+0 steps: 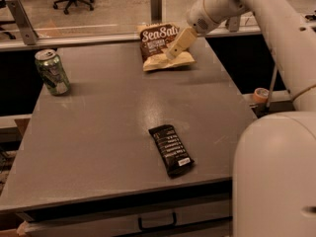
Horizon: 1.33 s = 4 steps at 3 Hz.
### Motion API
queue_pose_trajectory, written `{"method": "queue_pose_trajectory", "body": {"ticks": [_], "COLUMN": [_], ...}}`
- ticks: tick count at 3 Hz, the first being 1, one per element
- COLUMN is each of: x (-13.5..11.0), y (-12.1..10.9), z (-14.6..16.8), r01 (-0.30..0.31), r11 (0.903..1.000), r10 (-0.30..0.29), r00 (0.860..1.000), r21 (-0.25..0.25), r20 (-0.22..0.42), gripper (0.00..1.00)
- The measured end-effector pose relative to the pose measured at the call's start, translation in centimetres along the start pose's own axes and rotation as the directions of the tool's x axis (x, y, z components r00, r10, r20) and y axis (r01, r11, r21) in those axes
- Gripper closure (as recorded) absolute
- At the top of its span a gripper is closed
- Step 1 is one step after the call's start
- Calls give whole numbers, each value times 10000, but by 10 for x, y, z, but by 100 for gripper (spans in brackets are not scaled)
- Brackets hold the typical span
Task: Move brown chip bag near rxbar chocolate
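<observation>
The brown chip bag (160,46) lies at the far edge of the grey table (108,127), dark brown top with "Sea Salt" script, tan lower part. The rxbar chocolate (171,149), a flat black bar with white text, lies near the table's front right. My gripper (174,50) reaches in from the upper right and hangs right over the bag's right side, its tan fingers (180,41) pointing down-left onto the bag.
A green soda can (52,71) stands at the table's far left. A glass partition with metal posts (156,6) runs behind the table. My white arm (274,177) fills the lower right. A tape roll (260,95) sits on a ledge right of the table.
</observation>
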<state>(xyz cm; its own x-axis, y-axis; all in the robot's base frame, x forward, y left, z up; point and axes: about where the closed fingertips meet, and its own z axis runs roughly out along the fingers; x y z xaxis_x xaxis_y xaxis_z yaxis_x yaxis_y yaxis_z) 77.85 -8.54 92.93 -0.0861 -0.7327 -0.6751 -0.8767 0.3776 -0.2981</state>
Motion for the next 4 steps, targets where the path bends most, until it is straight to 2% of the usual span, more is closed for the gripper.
{"method": "queue_pose_trajectory", "body": {"ticks": [1,2,3,4], "x": [13,35,60,71], "y": [-16,-14,-4,6], "z": [29,48,66,73], "r01": [-1109,-2202,-3235,-3766], "r11": [9935,9749,9460,9264], "r10": [1113,2222,3222,3674], "r00": [9936,9713,9319,9073], "r21": [245,323,199,-65], "r20": [-177,-848,-1668,-2047], "gripper": [0,0,17,39]}}
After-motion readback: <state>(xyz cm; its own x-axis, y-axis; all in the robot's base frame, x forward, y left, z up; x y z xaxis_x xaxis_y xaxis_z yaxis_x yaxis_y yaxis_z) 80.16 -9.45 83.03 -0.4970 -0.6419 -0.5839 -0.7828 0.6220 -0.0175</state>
